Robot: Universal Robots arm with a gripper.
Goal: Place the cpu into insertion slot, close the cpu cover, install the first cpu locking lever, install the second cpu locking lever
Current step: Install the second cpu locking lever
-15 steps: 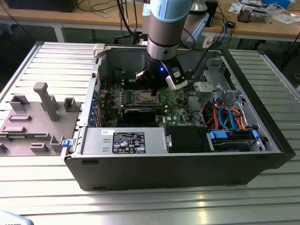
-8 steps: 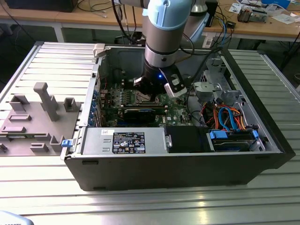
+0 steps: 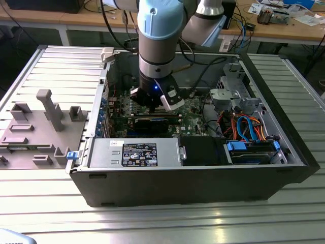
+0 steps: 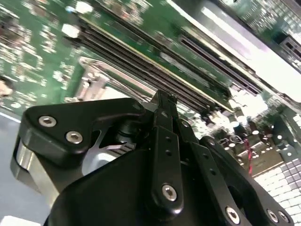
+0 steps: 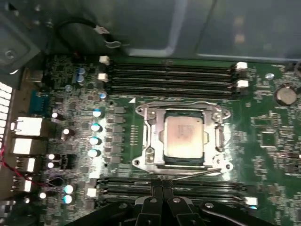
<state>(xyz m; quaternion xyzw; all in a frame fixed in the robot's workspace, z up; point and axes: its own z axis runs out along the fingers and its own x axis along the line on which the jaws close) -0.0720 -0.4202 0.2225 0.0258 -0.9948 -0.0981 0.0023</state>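
Inside the open computer case [image 3: 284, 168], the cpu [image 5: 184, 136] sits in the insertion slot [image 5: 221, 137] with the cpu cover [image 5: 153, 136] lying flat around it. At its 6 o'clock edge, the gripper [image 5: 162, 188] hovers, fingers [image 5: 156, 194] pressed together, empty.

The cpu [image 5: 185, 136], a flat square chip with a pale silvery top, lies flat in the insertion slot [image 5: 212, 119] on the green board, between two banks of long black memory slots. The cpu cover [image 5: 153, 136], a thin silvery metal frame, lies closed around the chip's edges.
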